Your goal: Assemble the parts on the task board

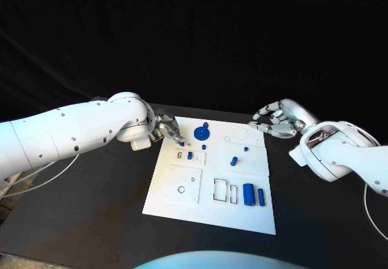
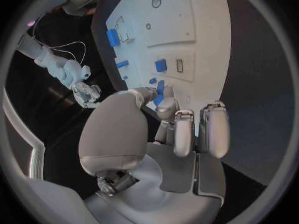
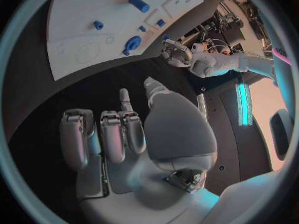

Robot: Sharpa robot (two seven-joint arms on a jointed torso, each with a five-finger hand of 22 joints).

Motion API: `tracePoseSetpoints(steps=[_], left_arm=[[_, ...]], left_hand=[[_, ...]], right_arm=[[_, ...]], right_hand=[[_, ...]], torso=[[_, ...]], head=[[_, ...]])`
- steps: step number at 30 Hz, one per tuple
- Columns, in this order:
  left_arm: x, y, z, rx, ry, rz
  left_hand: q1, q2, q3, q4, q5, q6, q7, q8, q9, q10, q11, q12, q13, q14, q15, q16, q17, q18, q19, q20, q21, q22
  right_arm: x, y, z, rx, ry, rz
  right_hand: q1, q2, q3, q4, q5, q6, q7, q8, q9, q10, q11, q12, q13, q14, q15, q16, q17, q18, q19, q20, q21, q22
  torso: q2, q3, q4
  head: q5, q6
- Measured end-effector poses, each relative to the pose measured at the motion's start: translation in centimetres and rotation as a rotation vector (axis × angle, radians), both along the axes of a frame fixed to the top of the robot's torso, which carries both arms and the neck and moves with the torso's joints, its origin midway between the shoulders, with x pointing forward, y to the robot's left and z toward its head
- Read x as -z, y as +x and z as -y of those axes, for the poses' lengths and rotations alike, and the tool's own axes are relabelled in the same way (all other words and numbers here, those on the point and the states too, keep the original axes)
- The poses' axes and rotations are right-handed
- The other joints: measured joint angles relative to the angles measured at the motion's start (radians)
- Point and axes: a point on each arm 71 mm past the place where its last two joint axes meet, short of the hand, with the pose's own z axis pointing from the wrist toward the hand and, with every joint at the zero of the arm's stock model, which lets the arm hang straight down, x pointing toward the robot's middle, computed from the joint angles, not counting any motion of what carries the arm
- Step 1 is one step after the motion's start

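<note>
The white task board point(image 1: 212, 210) point(image 2: 193, 20) point(image 3: 74, 15) lies in the middle of the black table. My left hand point(image 1: 167, 132) point(image 2: 156, 119) hovers over its far left corner and pinches a small blue part point(image 2: 159, 90) between thumb and finger. Beside that hand stands a round blue disc point(image 1: 201, 133) point(image 3: 132, 43). Small blue pegs point(image 1: 232, 161) point(image 3: 139, 4) stand mid-board, and a blue block point(image 1: 249, 194) point(image 2: 112, 36) with a thin bar point(image 1: 260, 196) lies near the front right. My right hand point(image 1: 275, 121) point(image 3: 124, 129) hangs off the board's far right corner, fingers loosely bent, holding nothing.
Several empty outlined slots point(image 1: 220, 189) and a round recess point(image 1: 185, 188) mark the front half of the board. Bare black table point(image 1: 97, 218) runs on both sides of the board. A thin cable point(image 1: 49, 168) hangs below my left arm.
</note>
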Motion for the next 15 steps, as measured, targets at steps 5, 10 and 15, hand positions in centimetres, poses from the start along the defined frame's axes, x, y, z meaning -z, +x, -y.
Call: tracePoseSetpoints(steps=[5,10,15], left_arm=[[0.3,-0.3,0.3,0.024,0.023,0.019],[0.9,-0.5,0.5,0.041,0.06,0.02],[1.5,-0.6,0.6,0.051,0.091,0.013]], left_hand=[[-0.005,-0.005,0.015,-0.015,0.0,0.003,0.0,0.0,0.0,0.0,0.0,0.001,0.001,0.0,0.0,0.0,0.0,-0.015,0.0,0.0,0.0,0.0],[-0.009,-0.009,0.015,-0.015,0.0,0.005,-0.002,0.0,0.0,0.0,0.0,0.001,0.001,0.0,0.0,0.0,0.0,-0.015,0.0,0.0,0.0,0.0],[-0.012,-0.012,0.015,-0.015,0.0,0.005,-0.002,0.0,0.0,0.0,0.0,0.001,0.001,0.0,0.0,0.0,0.0,-0.015,0.0,0.0,0.0,0.0]], right_arm=[[0.1,0.0,0.0,0.0,0.0,-0.002],[0.2,-0.1,0.0,-0.001,0.0,-0.003],[0.2,-0.1,0.0,-0.001,0.001,-0.004]], right_hand=[[0.0,0.0,0.0,0.0,0.0,0.0,0.0,0.0,0.0,0.0,0.0,0.0,0.0,0.0,0.0,0.0,0.0,0.0,0.0,0.0,0.0,0.001],[0.0,0.0,0.0,0.0,0.0,0.0,0.0,0.0,0.0,0.0,0.0,0.0,0.0,0.0,0.0,0.0,0.0,0.0,0.0,0.0,0.0,0.001],[0.0,0.0,0.0,0.0,0.0,0.0,0.0,0.0,0.0,0.0,0.0,0.0,0.0,0.0,0.0,0.0,0.0,0.0,0.0,0.0,0.0,0.001]], torso=[[0.001,0.0,-0.0012],[0.002,0.0,-0.0013],[0.003,0.0005,-0.0013]], head=[[0.002,-0.005],[0.002,-0.008],[0.001,-0.011]])
